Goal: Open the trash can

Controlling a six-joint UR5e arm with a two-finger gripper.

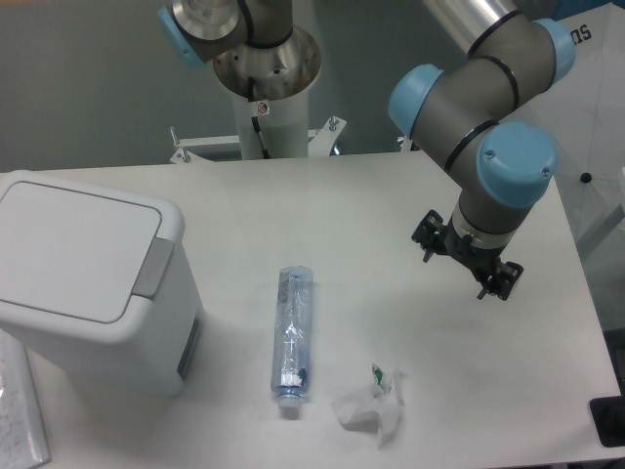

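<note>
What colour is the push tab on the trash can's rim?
Grey, set against the white trash can; the push tab shows clearly in the fixed camera view.

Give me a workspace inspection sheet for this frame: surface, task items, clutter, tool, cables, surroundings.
Surface: white table, no spills seen.
Task items: trash can at the left edge, lid closed and flat; grey push tab on the rim facing the table's middle, untouched.
Clutter: flattened plastic bottle lying near the centre front, cap toward the front edge; crumpled white wrapper beside it, apart from the bottle.
Tool: tool on the right side over the table, far from the trash can, holding nothing; its fingers are open.
Cables: thin black cable down the arm's pedestal.
Surroundings: grey wall behind; paper sheet at the front left corner.
</note>
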